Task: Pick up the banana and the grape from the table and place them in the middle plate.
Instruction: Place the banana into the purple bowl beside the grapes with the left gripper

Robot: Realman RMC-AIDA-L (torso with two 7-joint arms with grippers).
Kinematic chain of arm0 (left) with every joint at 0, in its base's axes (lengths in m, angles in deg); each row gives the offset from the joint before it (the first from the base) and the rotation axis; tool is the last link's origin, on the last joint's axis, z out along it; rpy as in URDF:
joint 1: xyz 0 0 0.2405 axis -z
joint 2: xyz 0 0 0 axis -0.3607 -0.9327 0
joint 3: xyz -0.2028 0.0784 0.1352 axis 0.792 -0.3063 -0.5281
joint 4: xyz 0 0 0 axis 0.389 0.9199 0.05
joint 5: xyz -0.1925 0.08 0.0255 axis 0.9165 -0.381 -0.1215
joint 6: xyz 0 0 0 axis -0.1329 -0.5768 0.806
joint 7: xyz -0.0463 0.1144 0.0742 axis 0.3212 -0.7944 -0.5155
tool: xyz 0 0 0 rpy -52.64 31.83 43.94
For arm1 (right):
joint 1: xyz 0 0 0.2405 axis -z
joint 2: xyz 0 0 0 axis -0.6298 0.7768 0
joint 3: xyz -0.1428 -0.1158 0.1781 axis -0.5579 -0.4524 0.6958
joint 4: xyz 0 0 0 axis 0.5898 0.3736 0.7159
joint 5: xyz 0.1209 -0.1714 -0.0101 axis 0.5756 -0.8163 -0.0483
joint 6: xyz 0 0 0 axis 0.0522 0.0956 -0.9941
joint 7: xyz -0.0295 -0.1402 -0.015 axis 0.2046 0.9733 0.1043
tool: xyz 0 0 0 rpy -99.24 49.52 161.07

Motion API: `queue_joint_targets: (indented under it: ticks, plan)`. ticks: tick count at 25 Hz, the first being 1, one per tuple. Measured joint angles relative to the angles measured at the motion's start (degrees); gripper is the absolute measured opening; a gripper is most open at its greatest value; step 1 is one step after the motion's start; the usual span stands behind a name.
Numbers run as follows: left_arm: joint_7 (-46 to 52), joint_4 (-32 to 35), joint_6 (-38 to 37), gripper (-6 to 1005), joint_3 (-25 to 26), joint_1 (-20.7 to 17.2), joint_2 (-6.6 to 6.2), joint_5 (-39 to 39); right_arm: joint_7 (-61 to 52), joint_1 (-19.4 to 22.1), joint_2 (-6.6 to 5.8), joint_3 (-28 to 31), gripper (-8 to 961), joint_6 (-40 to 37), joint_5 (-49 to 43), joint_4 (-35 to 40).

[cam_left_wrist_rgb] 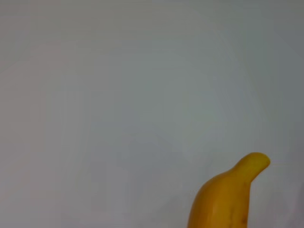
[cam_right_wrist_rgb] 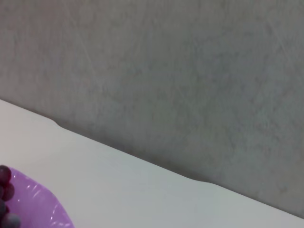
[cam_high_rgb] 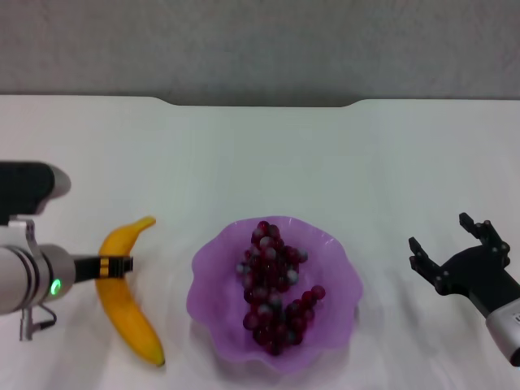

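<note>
The banana (cam_high_rgb: 130,318) lies on the white table (cam_high_rgb: 268,162) to the left of the purple scalloped plate (cam_high_rgb: 210,264). My left gripper (cam_high_rgb: 115,266) reaches in from the left and sits across the banana's middle. The banana's end also shows close up in the left wrist view (cam_left_wrist_rgb: 225,197). The bunch of dark red grapes (cam_high_rgb: 268,284) lies inside the plate. My right gripper (cam_high_rgb: 452,242) is open and empty, hovering to the right of the plate. The plate's edge (cam_right_wrist_rgb: 40,204) and a few grapes (cam_right_wrist_rgb: 4,179) show in the right wrist view.
The table's far edge has a shallow notch (cam_high_rgb: 260,104), with a grey wall behind it. Bare tabletop lies beyond the plate and between the plate and the right gripper.
</note>
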Motion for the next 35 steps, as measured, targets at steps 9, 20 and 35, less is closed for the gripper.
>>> queue_joint_targets:
  ticks: [9,20,35]
  plan:
    - [-10.00,-9.77,4.63,520,2.25,-3.12,0.03,9.66,0.00,0.06,0.00,0.00,874,0.00,0.00,0.27]
    - [-24.58,-13.00,7.60,516,5.11,-3.13,0.20,29.26,0.03,-0.28,0.09,-0.32,873,0.02,0.00,0.17]
    - [-39.34,8.73,-6.87,528,0.12,3.82,0.53,50.07,0.11,-0.45,0.09,-0.54,872,0.02,0.00,-0.23]
